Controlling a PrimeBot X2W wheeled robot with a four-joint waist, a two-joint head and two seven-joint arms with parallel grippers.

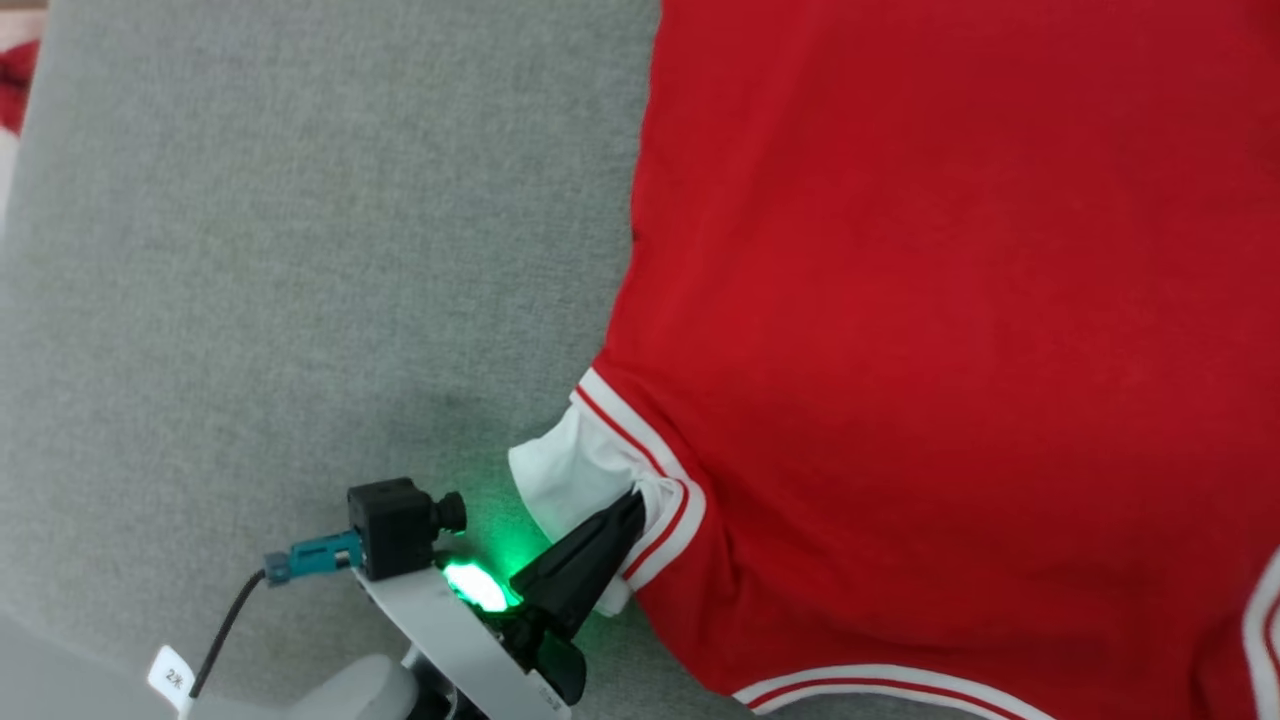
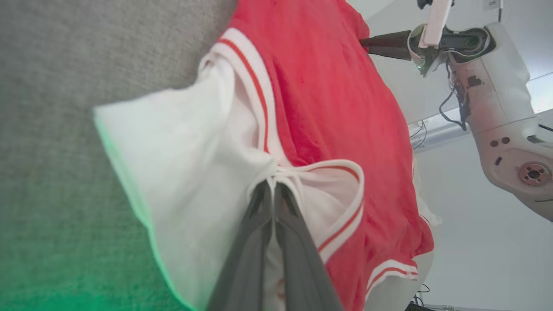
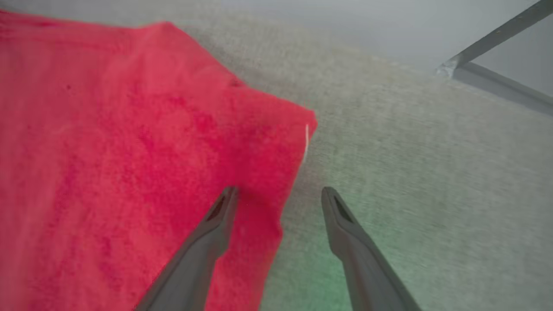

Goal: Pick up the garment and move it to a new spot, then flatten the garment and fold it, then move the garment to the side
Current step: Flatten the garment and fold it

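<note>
Near left on the grey table [image 1: 300, 250], the left hand [image 1: 635, 505] clamps the garment [image 1: 950, 300] at its striped armhole trim [image 1: 672, 520]. The soft, light jersey, spread rightward, will likely sag and bunch, so hems suit gripping. The right wrist view adds the right hand [image 3: 280, 193], fingers wide and empty, straddling a far corner.
</note>
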